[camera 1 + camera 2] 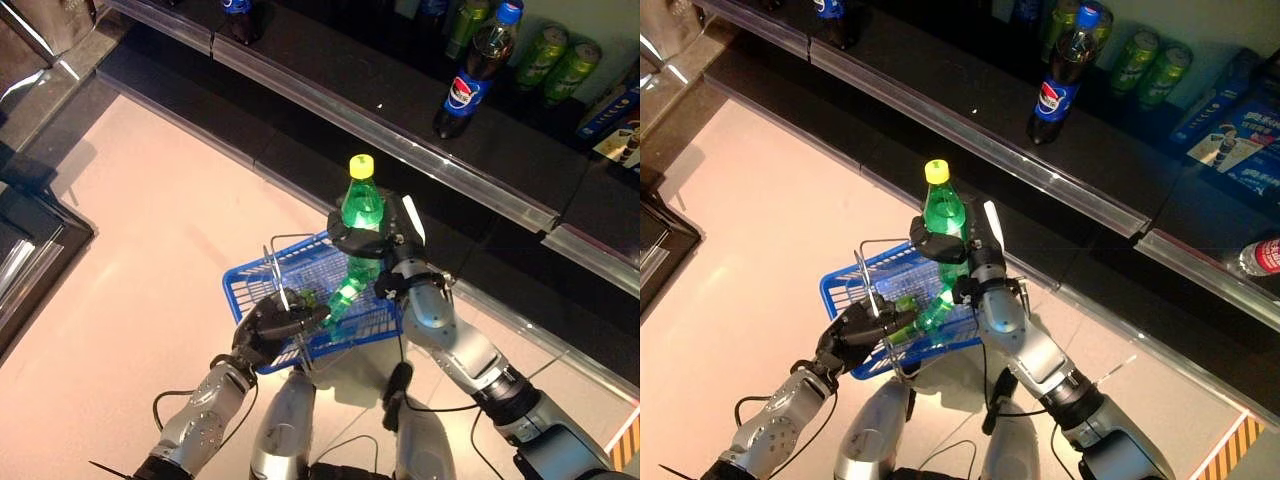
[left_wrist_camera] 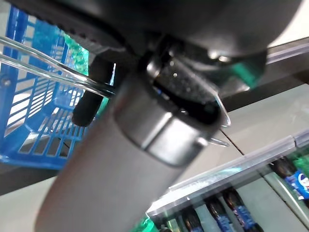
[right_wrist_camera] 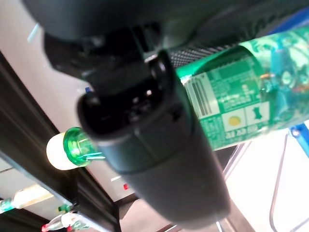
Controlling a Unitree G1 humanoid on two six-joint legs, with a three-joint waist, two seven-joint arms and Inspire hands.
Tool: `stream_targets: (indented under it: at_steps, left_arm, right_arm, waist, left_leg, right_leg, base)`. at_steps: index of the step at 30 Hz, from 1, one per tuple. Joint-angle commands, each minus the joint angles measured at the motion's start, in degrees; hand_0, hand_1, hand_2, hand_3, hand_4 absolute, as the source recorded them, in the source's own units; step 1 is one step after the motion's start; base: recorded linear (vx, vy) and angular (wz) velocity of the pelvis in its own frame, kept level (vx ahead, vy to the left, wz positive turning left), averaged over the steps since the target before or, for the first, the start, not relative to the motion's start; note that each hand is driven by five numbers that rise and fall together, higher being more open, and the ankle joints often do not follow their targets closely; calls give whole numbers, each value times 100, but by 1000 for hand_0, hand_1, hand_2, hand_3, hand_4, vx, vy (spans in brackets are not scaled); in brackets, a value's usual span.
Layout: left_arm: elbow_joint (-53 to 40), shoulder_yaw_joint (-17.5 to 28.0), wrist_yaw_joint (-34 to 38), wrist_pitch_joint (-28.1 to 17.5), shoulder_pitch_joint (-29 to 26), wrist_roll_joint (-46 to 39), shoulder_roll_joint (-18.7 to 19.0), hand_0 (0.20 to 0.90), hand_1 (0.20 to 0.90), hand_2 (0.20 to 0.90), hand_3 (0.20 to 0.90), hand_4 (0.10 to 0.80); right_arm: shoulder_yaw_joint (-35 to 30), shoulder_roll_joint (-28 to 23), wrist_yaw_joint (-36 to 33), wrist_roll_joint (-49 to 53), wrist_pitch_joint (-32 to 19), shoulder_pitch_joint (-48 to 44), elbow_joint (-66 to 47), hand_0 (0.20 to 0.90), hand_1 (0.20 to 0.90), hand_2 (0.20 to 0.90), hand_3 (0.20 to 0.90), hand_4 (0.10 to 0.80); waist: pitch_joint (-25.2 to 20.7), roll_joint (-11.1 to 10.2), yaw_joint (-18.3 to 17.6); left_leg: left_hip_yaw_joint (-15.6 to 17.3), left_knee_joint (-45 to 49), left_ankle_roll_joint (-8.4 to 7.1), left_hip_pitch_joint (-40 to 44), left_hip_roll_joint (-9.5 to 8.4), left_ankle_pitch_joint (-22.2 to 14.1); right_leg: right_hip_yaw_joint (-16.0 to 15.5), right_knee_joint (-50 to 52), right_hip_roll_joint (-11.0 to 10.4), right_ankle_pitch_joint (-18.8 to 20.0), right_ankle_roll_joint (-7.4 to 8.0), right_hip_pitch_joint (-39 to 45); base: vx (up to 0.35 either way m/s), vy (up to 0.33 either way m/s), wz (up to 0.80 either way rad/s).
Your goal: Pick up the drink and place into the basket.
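Note:
A green drink bottle (image 1: 361, 215) with a yellow cap stands nearly upright in my right hand (image 1: 370, 243), whose fingers curl round its middle. Its lower end is still above the blue wire basket (image 1: 250, 282). The right wrist view shows the same bottle (image 3: 231, 96) with the label against the dark fingers (image 3: 145, 121). My left hand (image 1: 275, 322) is shut on the basket's metal handle (image 1: 280, 290) at the near side. In the left wrist view the basket (image 2: 34, 111) and the handle wires (image 2: 48, 72) show beside the arm.
A dark shelf (image 1: 400, 140) runs across the back, bearing a cola bottle (image 1: 476, 70) and green cans (image 1: 558, 58). A lower shelf edge (image 1: 560, 340) lies to the right. A dark fixture (image 1: 25, 240) stands at the left over the pale floor.

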Motion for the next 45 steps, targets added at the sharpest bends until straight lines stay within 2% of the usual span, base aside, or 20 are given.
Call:
stream_targets:
  at_steps: [1,5,8,16,28,39,45]
  left_arm:
    - [-2751,324,-1399,-1105,-974,-358,239,300,300,300,200,100]
    - [-3005,249,-1877,-975,-1285,-550,268,300,300,300,200,100]
    - [-3130,190,-2134,-1096,-1468,-270,274,300,300,300,200,100]
    - [-3354,398,-2345,-1218,-1951,-412,330,300,300,300,200,100]
    - [-3467,632,-2835,-1058,-2050,-411,294,300,300,300,200,100]
    - [-3495,539,-3070,-934,-2270,-404,199,300,300,300,200,100]
    - [-3548,440,-3112,-860,-2429,-431,131,300,300,300,200,100]
  right_arm:
    - [60,267,-117,-484,-767,-827,-715,300,300,300,200,100]
    - [231,450,-233,-634,-760,-929,-372,300,300,300,200,100]
    - [300,542,-241,-727,-711,-1001,-249,300,300,300,200,100]
    - [405,771,-224,-765,-754,-1005,77,300,300,300,200,100]
    - [357,1085,-518,-791,-830,-985,838,300,300,300,200,100]
    - [152,1597,-848,-338,-1238,-835,1658,300,300,300,200,100]
    - [84,1874,-734,674,-1512,-814,2148,300,300,300,200,100]
  waist:
    - [-467,55,126]
    - [-476,72,166]
    - [-444,95,166]
    - [-437,149,154]
    - [-463,157,285]
    - [-375,197,319]
    - [-342,227,320]
  left_leg:
    - [78,441,184,-228,103,89]
    - [14,472,177,-307,62,92]
    - [-6,496,175,-361,47,92]
    - [-47,470,141,-466,1,140]
    - [-105,470,144,-574,-61,153]
    - [-137,497,166,-714,-86,170]
    - [-131,463,176,-748,-110,197]
  right_leg:
    - [-26,376,-190,-271,-178,275]
    - [-43,390,-216,-263,-173,235]
    - [-40,402,-227,-251,-182,188]
    - [-20,428,-284,-227,-174,72]
    - [-90,438,-340,-200,-162,-5]
    - [-125,532,-392,-167,-154,-168]
    - [-118,535,-407,-132,-153,-228]
  base:
    - [-1,-15,14]
    - [3,-14,16]
    - [-20,6,12]
    - [-1,6,2]
    - [7,1,4]
    - [-2,-2,2]
    - [-2,0,1]
